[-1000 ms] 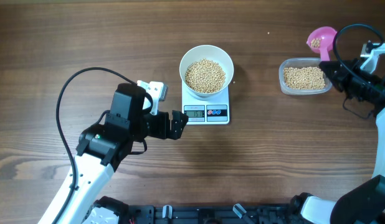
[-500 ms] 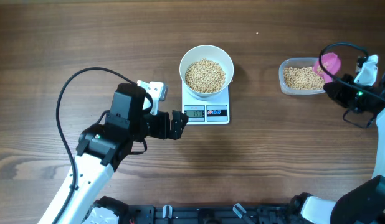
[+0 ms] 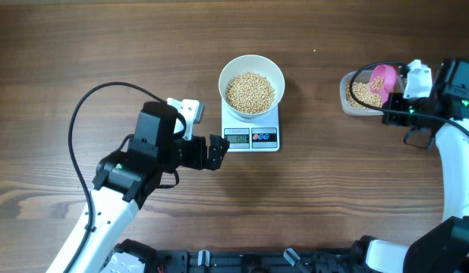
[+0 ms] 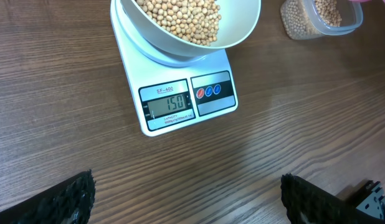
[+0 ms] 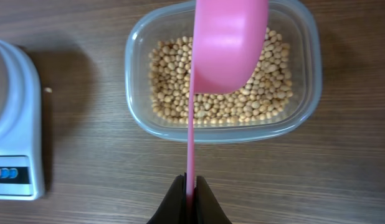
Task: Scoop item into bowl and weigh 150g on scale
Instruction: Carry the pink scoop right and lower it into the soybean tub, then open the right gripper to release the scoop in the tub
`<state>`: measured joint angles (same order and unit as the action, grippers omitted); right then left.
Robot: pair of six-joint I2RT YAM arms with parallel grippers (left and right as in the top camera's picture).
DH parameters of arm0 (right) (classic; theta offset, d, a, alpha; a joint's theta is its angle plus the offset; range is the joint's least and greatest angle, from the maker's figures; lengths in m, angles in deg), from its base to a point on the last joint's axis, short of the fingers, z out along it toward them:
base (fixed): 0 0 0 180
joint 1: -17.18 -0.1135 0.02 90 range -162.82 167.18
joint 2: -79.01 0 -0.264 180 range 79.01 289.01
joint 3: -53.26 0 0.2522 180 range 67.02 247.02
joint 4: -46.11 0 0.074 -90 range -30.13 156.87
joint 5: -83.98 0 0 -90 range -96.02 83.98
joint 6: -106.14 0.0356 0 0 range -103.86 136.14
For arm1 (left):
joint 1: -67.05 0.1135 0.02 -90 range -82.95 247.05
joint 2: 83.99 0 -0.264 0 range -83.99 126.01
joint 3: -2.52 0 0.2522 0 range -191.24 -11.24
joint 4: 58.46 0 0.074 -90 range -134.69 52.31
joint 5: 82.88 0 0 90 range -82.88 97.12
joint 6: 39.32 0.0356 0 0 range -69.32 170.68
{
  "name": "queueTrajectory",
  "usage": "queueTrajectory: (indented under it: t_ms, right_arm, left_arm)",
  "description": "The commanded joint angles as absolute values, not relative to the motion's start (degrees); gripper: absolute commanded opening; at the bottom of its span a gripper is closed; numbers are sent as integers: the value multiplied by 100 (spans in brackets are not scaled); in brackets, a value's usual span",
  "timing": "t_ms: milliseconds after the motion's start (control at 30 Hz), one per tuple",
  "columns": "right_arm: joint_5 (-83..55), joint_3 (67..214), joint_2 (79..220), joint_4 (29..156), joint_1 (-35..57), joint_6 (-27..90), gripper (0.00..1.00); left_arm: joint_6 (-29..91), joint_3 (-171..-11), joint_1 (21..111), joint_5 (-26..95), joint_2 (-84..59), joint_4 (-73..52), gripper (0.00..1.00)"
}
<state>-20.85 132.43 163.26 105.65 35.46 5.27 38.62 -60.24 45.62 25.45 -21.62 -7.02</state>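
Beans (image 3: 250, 91) filled the bowl (image 3: 225, 76) on the scale (image 3: 251, 139), whose display (image 4: 171, 104) read 150. At its 3 o'clock the tub (image 3: 346, 97) sat under the scoop (image 3: 382, 78), handle running to 5 o'clock into the clamped right gripper (image 5: 189, 186); the left gripper (image 3: 218, 152) gaped empty.

I see the round white bowl (image 3: 251, 63) sitting upright on the far half of the flat white scale (image 3: 252, 145), mid-scene, holding a mound of tan-yellow beans (image 3: 250, 92). The grey display (image 4: 171, 103) on the scale's near edge reads 150.
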Motion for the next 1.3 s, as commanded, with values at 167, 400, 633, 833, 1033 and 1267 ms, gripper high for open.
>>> queueTrajectory:
  t_ms: [167,400,633,833,1033,1267]
  right_arm:
    - [-1438,13300,16400,10488,3397,-37,4]
    - [-911,13300,16400,10423,3188,-186,9]
    - [-791,13300,16400,10423,3048,-186,21]
    - [-795,13302,16398,10368,3048,-85,23]
    - [-793,13365,16348,10038,3052,605,74]
    - [-791,13582,16110,10012,3091,612,100]
  left_arm:
    - [3956,-6002,4541,2569,-2162,-720,100]
    - [3956,-6002,4541,2569,-2162,-720,100]
    - [3956,-6002,4541,2569,-2162,-720,100]
    - [3956,-6002,4541,2569,-2162,-720,100]
    - [3956,-6002,4541,2569,-2162,-720,100]
    - [3956,-6002,4541,2569,-2162,-720,100]
